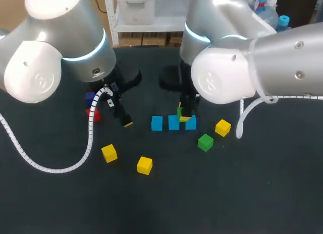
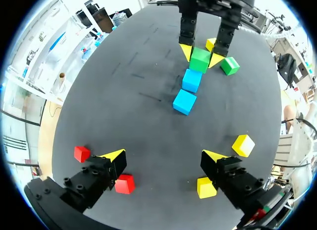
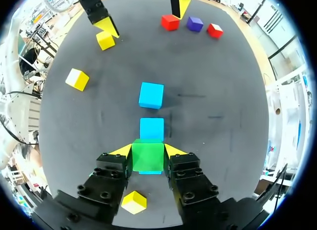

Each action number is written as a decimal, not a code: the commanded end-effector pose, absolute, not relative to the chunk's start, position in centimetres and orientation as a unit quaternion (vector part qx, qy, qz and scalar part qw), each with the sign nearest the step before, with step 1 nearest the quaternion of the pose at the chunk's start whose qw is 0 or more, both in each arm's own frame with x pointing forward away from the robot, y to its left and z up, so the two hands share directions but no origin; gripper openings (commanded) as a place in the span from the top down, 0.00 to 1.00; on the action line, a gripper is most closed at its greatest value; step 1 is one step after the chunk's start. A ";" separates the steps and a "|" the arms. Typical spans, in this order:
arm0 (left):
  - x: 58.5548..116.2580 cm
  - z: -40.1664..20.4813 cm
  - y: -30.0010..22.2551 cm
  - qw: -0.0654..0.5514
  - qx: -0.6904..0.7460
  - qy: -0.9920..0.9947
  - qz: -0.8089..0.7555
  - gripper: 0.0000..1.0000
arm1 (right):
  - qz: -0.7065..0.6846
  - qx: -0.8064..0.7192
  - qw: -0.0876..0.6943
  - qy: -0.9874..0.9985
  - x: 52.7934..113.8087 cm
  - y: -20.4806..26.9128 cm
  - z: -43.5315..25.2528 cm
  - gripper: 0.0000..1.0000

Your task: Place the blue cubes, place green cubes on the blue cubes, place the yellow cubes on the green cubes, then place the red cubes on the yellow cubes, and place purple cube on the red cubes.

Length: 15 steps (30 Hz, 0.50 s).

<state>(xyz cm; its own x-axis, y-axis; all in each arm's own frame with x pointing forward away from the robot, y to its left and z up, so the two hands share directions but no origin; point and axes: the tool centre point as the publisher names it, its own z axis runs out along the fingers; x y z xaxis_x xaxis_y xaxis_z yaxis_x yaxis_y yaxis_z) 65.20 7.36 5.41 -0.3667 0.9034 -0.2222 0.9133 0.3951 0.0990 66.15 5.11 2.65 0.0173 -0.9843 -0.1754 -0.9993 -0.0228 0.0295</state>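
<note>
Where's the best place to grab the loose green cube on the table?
From above, pinching two opposite side faces of the loose green cube. It lies flat, turned askew to the blue cubes, so square the grip to its faces; its sides look free.

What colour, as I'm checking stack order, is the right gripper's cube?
Green cube; clearest in right wrist view.

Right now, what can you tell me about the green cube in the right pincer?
The green cube is a plain, matte block with sharp edges, held level. The right pincer is shut on it, one yellow fingertip on each opposite side. It is over the gap between the middle and end blue cubes of a row; whether it touches them, I cannot tell.
</note>
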 end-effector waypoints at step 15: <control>65.2 5.4 7.5 0.121 0.551 0.826 -0.022 0.00 | 0.078 -0.714 0.045 0.694 66.6 5.4 2.2 1.00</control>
